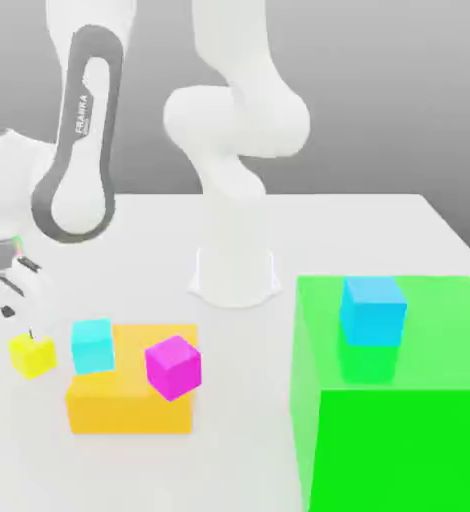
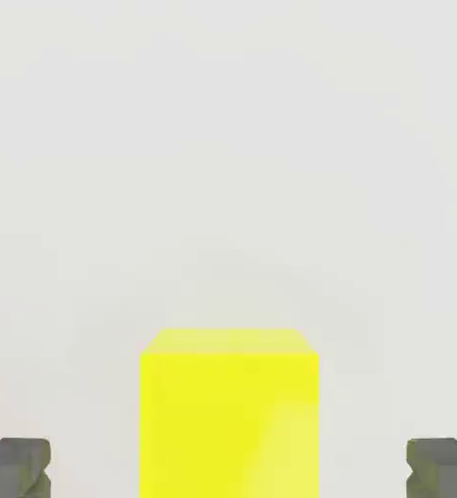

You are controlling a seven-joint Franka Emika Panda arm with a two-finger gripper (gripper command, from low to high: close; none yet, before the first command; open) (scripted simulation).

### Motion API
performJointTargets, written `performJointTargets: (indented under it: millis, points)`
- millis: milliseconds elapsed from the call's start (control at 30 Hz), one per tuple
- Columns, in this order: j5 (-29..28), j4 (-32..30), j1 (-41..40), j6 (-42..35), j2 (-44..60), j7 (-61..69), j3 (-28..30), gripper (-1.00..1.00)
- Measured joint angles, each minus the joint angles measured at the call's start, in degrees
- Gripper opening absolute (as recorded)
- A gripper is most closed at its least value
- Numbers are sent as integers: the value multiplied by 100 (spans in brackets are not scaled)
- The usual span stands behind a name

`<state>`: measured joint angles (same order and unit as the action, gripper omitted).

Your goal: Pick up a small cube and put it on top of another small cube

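Note:
The small yellow cube point(image 1: 32, 355) rests on the white table at the exterior view's left, just beside the flat orange block point(image 1: 129, 405). My gripper point(image 1: 21, 322) hangs right above it, open. In the hand view the yellow cube point(image 2: 229, 413) sits midway between the two dark fingertips point(image 2: 15, 467), with wide gaps on both sides, and my gripper point(image 2: 228, 469) touches nothing. A small cyan cube point(image 1: 92, 345) and a small magenta cube point(image 1: 173, 366) sit on top of the orange block.
A big green block point(image 1: 399, 410) fills the exterior view's right, with a light blue cube point(image 1: 373, 310) on top. The arm's white base point(image 1: 234, 272) stands on the table point(image 1: 379, 235) behind the blocks.

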<state>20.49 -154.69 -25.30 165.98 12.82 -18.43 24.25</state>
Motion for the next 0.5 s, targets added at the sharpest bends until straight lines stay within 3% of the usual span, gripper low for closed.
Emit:
performJointTargets:
  millis: [133,167,367,500]
  points:
    - [746,151,-700,403,566,565,-866,0]
    - [854,174,-823,469,652,649,-1013,-100]
    - [896,185,-888,494,695,680,-1088,-100]
    - [337,76,-466,223,297,256,-541,-100]
